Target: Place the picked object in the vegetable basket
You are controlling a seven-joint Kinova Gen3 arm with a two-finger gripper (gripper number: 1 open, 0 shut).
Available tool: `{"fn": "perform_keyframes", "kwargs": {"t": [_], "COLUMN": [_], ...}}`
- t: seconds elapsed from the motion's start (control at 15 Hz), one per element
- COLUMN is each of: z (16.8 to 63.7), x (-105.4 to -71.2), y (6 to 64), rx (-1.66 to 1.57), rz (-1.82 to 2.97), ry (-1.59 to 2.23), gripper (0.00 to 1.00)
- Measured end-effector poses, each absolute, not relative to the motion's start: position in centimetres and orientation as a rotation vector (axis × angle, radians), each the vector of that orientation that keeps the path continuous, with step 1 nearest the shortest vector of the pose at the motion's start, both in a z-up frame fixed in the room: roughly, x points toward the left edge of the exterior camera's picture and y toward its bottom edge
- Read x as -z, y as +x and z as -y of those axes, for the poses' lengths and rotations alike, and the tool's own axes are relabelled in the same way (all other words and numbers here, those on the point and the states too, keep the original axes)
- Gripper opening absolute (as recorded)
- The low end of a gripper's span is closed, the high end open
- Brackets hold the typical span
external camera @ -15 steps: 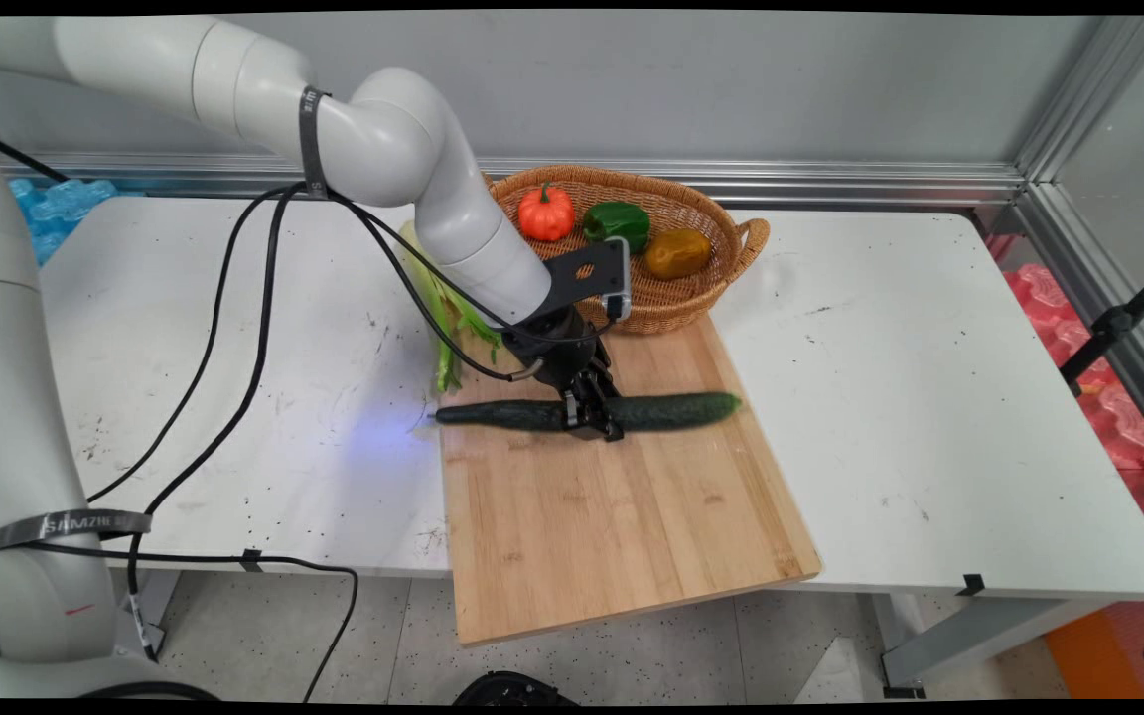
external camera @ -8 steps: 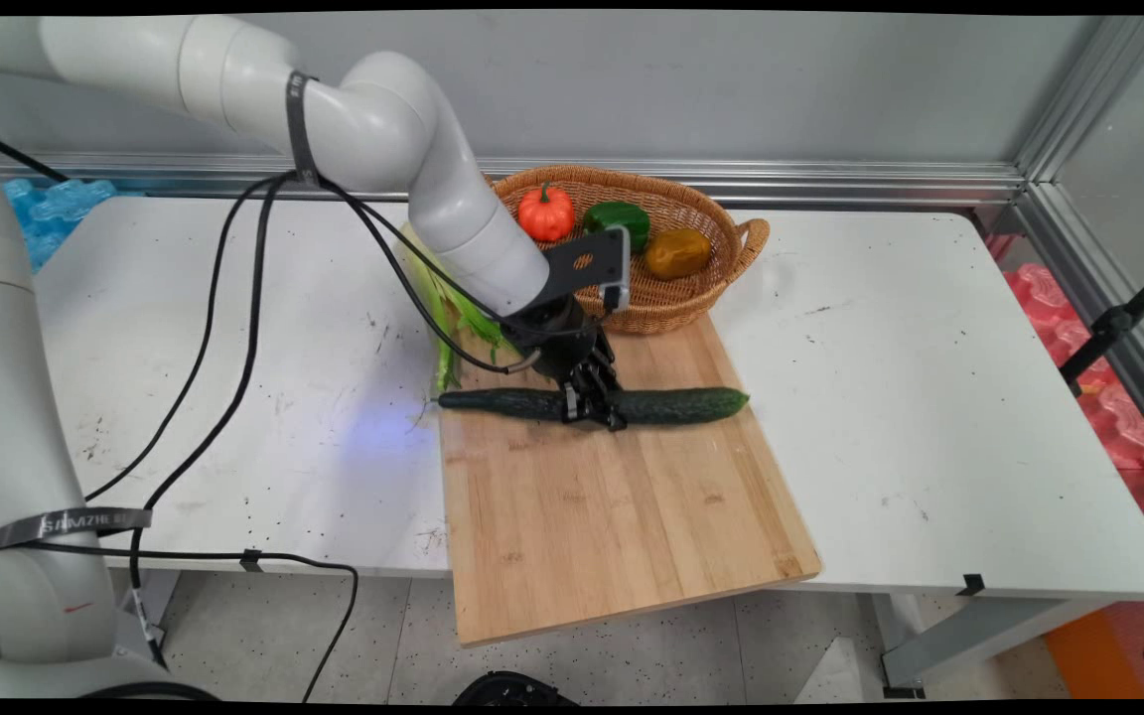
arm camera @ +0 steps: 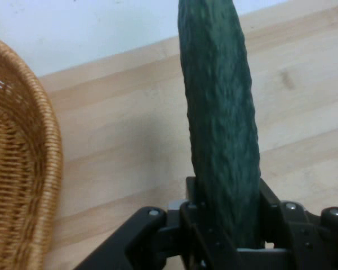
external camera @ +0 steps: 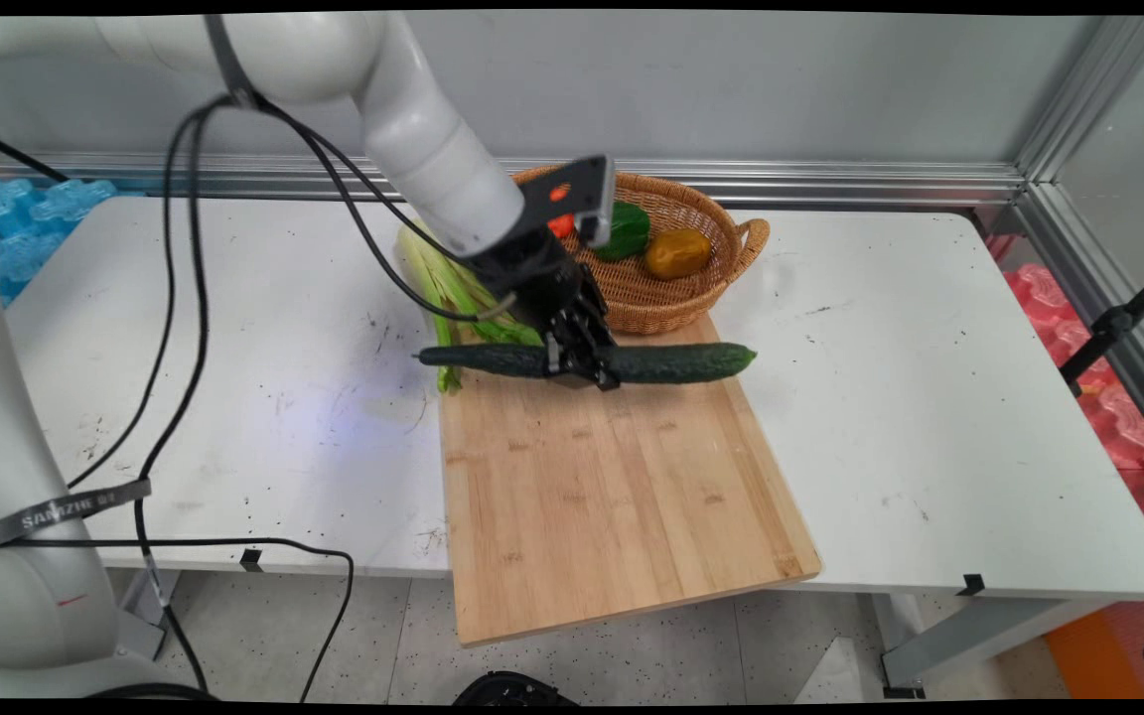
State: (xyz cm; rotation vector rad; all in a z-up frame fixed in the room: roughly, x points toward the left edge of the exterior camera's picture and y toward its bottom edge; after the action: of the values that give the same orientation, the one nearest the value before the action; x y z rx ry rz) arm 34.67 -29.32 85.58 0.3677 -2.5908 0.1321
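Note:
A long dark green cucumber (external camera: 676, 361) hangs level above the far end of the wooden cutting board (external camera: 612, 497), held near its middle by my gripper (external camera: 580, 363), which is shut on it. In the hand view the cucumber (arm camera: 219, 112) runs up from between the jaws over the board (arm camera: 118, 146), with the wicker basket (arm camera: 17, 157) at the left. The basket (external camera: 671, 298) lies just behind the gripper and holds a green pepper (external camera: 627, 228), a brownish-yellow pepper (external camera: 676, 253) and an orange pumpkin (external camera: 560, 224), mostly hidden by the hand.
A bunch of green celery (external camera: 443, 288) lies on the white table (external camera: 929, 397) left of the basket, partly behind the arm. Black cables (external camera: 175, 328) hang from the arm on the left. The board juts over the table's near edge.
The gripper has risen and moved toward the basket with the cucumber in it; the cucumber has left the board and now hangs above its far end.

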Motion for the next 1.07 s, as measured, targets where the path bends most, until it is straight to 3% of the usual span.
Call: {"fn": "perform_keyframes", "kwargs": {"t": [0.53, 1.07], "z": [28.8, 30.0], "x": [-93.0, -98.0], "y": [38.0, 42.1], "rx": [-0.181, -0.254], "rz": [2.588, 2.632], "ry": [0.333, 0.311], "gripper": [0.00, 0.00]}}
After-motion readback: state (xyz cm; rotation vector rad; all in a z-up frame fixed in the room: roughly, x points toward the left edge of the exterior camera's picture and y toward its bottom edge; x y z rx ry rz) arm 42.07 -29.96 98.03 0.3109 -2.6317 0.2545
